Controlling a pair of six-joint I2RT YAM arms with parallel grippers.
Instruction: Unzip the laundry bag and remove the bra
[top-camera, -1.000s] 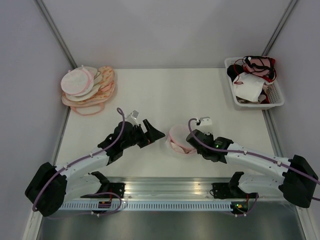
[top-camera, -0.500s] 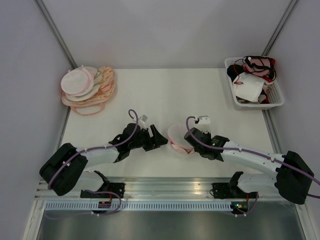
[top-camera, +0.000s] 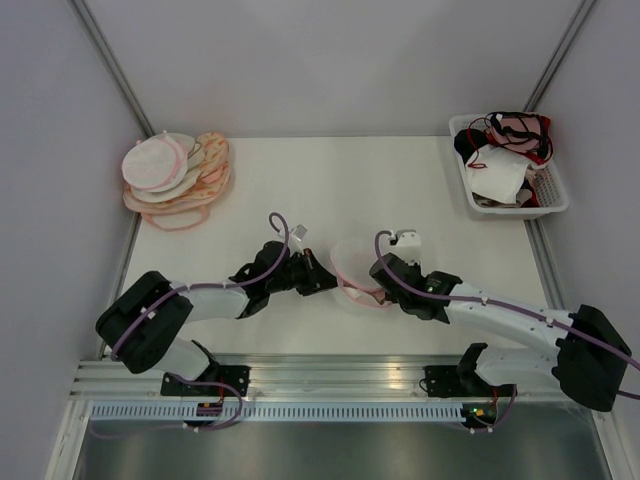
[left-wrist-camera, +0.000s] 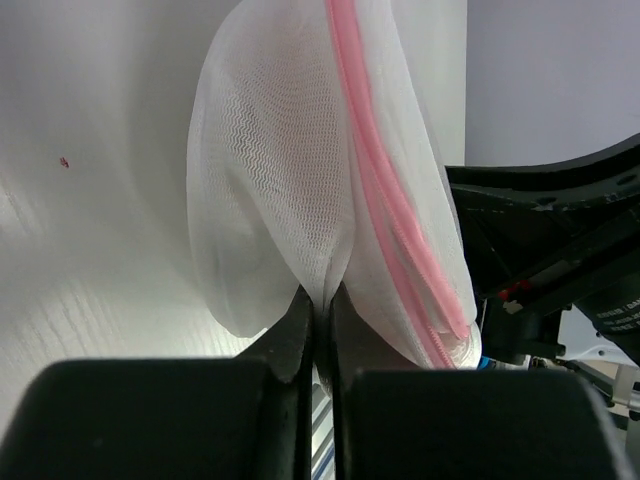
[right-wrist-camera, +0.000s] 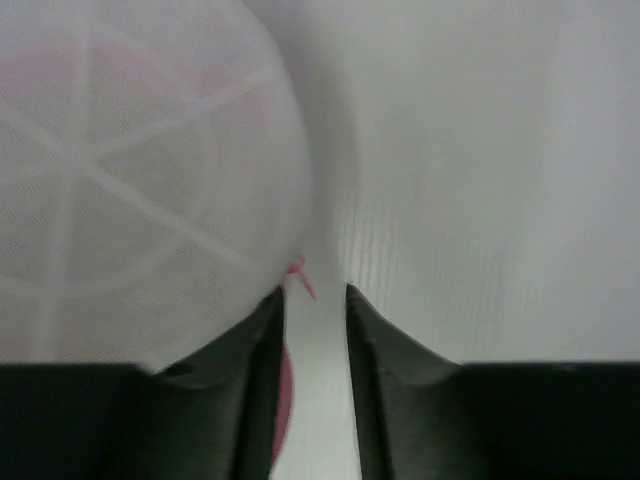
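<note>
Mesh of the laundry bag (top-camera: 350, 265) is pinched tight in our left tool (left-wrist-camera: 322, 295), we judge to steady it on edge at the near middle of the bench (top-camera: 400, 190). Our right tool (right-wrist-camera: 312, 292), narrowly parted, frames the zip pull (right-wrist-camera: 298, 277). White and domed, its pink zip rim (left-wrist-camera: 375, 170) looks shut; we cannot make out the bra inside.

One laundry bag (top-camera: 350, 268); one pile of pouches (top-camera: 176, 172), number in it unclear. One basket (top-camera: 556, 203) of garments; two grippers: left gripper (left-wrist-camera: 322, 303), right gripper (right-wrist-camera: 314, 300).
</note>
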